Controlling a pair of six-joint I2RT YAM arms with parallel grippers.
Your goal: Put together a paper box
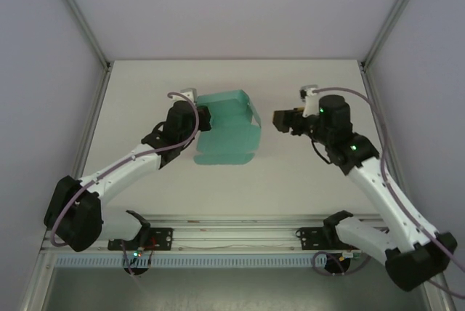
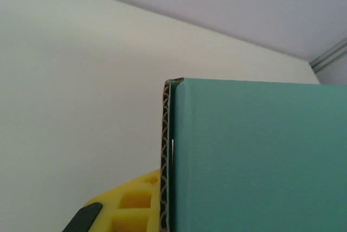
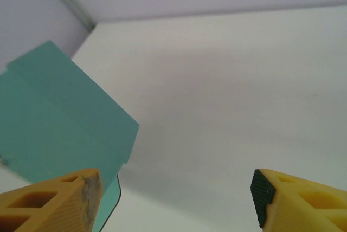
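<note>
The teal paper box (image 1: 227, 131) lies partly folded on the white table, with one panel raised at its far side. My left gripper (image 1: 203, 118) is shut on the box's left edge. In the left wrist view the card's corrugated edge (image 2: 164, 156) sits tight against a yellow finger (image 2: 133, 199), and the other finger is hidden behind the teal panel (image 2: 255, 156). My right gripper (image 1: 280, 120) hangs open a short way right of the box, not touching it. Its fingers (image 3: 59, 202) stand wide apart with only bare table between them, and the box (image 3: 59, 118) is to their left.
The white table (image 1: 305, 180) runs to pale enclosure walls at the back and both sides. A metal rail (image 1: 240, 235) with both arm bases crosses the near edge. Slanted frame posts (image 1: 80, 13) rise at the back corners.
</note>
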